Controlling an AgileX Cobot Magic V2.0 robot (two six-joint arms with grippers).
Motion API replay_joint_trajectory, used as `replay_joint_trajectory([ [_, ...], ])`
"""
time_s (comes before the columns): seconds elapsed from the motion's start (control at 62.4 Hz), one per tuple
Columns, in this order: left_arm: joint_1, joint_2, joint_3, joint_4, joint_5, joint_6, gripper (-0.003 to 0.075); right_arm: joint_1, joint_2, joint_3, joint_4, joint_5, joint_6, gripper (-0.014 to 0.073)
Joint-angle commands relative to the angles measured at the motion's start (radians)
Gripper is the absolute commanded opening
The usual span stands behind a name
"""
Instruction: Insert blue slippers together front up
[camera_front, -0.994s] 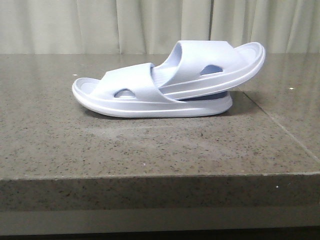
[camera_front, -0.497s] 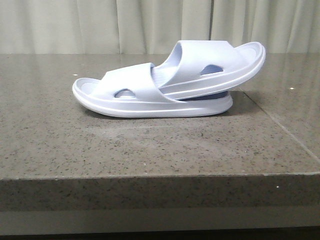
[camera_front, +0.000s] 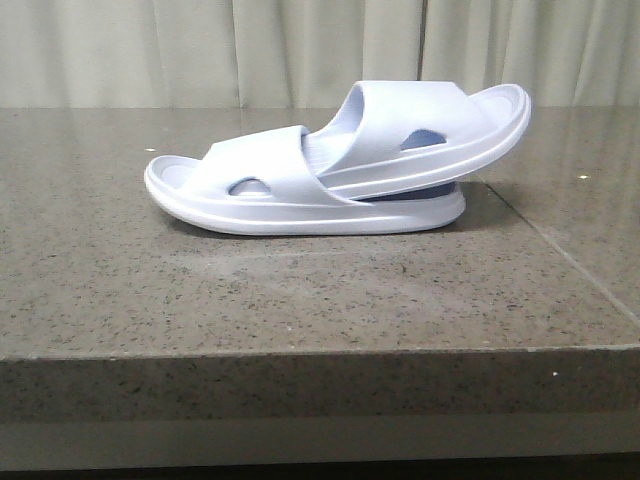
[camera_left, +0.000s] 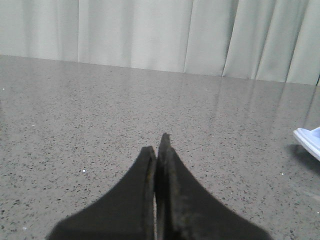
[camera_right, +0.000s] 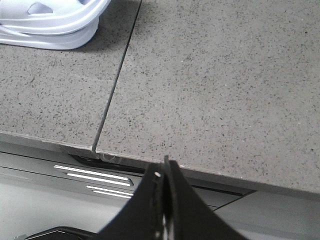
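Pale blue slippers nested, lower heel visible | both jaws closed, empty

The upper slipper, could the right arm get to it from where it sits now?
Probably yes: the right gripper is shut, empty, back at the table edge, with bare stone between it and the upper slipper.

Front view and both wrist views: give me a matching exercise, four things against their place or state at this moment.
Things:
1. lower slipper
2. upper slipper
3. left gripper
4. right gripper

States:
A. jaws shut, over the table's front edge beside a seam
B. lies flat on the stone table
C. tilted, one end pushed under the other slipper's strap
D. jaws shut, over bare table, a slipper tip at the picture's edge

Pairs: 1-B, 2-C, 3-D, 4-A
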Motion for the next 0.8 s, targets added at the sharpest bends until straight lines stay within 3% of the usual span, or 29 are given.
replay_joint_trajectory([
  [0.0, 0.000, -0.017, 0.005, -0.002, -0.091, -0.010, -0.0020, 0.001, 0.007, -0.022, 0.005, -0.058, -0.006, -0.0118],
  [0.786, 0.000, -0.017, 0.005, 0.082, -0.140, -0.071, -0.0020, 0.001, 0.007, -0.022, 0.005, -0.058, -0.006, -0.0118],
])
